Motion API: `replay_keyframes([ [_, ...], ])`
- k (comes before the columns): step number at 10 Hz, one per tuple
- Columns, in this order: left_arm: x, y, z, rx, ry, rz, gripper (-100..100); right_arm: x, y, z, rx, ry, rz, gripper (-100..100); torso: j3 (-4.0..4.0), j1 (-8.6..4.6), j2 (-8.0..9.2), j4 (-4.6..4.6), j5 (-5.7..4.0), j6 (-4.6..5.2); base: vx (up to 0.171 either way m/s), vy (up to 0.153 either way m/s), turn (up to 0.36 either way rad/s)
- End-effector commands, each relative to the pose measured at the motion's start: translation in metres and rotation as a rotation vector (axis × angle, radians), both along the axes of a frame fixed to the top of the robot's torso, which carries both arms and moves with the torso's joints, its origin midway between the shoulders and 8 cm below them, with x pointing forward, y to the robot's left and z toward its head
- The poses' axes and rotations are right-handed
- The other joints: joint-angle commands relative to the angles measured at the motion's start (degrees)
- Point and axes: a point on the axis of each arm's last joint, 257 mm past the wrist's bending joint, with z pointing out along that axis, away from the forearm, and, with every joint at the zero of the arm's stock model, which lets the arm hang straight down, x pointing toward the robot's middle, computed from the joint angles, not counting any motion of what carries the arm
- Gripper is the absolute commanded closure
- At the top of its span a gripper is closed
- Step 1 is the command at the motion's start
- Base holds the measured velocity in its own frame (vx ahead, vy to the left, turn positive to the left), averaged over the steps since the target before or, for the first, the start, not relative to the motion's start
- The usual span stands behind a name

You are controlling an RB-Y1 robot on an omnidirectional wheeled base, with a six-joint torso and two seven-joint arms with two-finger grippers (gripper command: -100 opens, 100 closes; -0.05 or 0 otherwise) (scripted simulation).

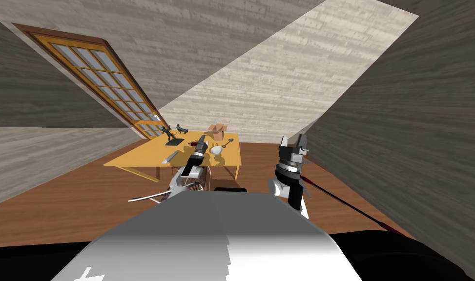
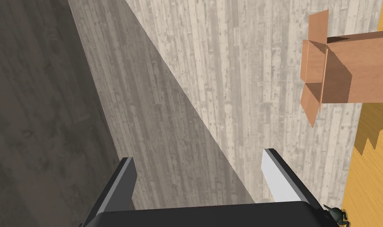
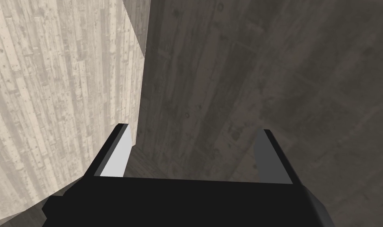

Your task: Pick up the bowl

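Observation:
The bowl [image 1: 216,150] is a small white dish on the yellow table [image 1: 138,158], toward its near right part. My left gripper [image 1: 202,142] hovers over the table just left of the bowl, apart from it. In the left wrist view the left gripper [image 2: 202,173] is open with nothing between its fingers [image 2: 279,177], and it looks past the table's edge [image 2: 373,185] at a wall. My right gripper [image 1: 293,141] is raised well to the right of the table, off its edge. The right gripper [image 3: 194,153] stands open and empty.
A cardboard box [image 1: 217,130] with open flaps [image 2: 340,75] sits at the table's far side. A dark figurine [image 1: 169,135], a small dark animal figure [image 1: 182,129], a spoon [image 1: 227,143] and a pale utensil [image 1: 171,156] lie around. A glazed door [image 1: 104,83] stands far left.

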Motion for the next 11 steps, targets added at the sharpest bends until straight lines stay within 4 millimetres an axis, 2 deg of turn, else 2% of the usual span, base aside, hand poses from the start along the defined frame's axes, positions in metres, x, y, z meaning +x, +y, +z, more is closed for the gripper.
replay_keyframes([
  [1, 0.015, 0.003, -0.015, -0.024, 0.05, -0.001, -100, 0.0, 0.0, 0.0, 0.0, 0.0, 0.0, 0, 0.0, 0.0, 0.0, 0.0, 0.0, 0.0, -0.02, 0.0, -0.033],
  [2, 0.016, 0.004, -0.022, -0.025, 0.064, 0.002, -100, 0.0, 0.0, 0.0, 0.0, 0.0, 0.0, 0, -0.01, 0.0, -0.02, 0.0, 0.0, 0.02, -0.017, 0.001, -0.035],
  [4, 0.036, 0.008, -0.046, -0.065, 0.142, 0.004, -100, 0.0, 0.0, 0.0, 0.0, 0.0, 0.0, 0, -0.01, 0.01, -0.02, -0.01, 0.0, 0.01, -0.022, 0.002, -0.071],
  [6, 0.046, 0.013, -0.075, -0.087, 0.222, 0.017, -100, 0.0, 0.0, 0.0, 0.0, 0.0, 0.0, 0, -0.02, 0.01, -0.03, -0.01, 0.0, 0.0, -0.014, -0.002, -0.043],
  [7, 0.046, 0.014, -0.08, -0.088, 0.233, 0.019, -100, 0.0, 0.0, 0.0, 0.0, 0.0, 0.0, 0, -0.02, 0.0, -0.04, -0.01, 0.0, 0.01, -0.007, -0.001, -0.023],
  [8, 0.054, 0.018, -0.098, -0.108, 0.289, 0.029, -100, 0.0, 0.0, 0.0, 0.0, 0.0, 0.0, 0, -0.03, -0.01, -0.06, -0.01, 0.0, 0.0, -0.004, -0.003, -0.045],
  [9, 0.054, 0.018, -0.1, -0.108, 0.292, 0.03, -100, 0.0, 0.0, 0.0, 0.0, 0.0, 0.0, 0, -0.04, -0.01, -0.07, -0.02, 0.0, 0.0, -0.002, -0.002, -0.029],
  [10, 0.061, 0.022, -0.118, -0.128, 0.344, 0.041, -100, 0.0, 0.0, 0.0, 0.0, 0.0, 0.0, 0, -0.05, -0.01, -0.08, -0.02, 0.0, 0.0, 0.003, -0.004, -0.064],
  [11, 0.061, 0.023, -0.12, -0.129, 0.351, 0.043, -100, 0.0, 0.0, 0.0, 0.0, 0.0, 0.0, 0, -0.06, -0.02, -0.1, -0.02, 0.0, 0.01, 0.004, -0.002, -0.03],
])
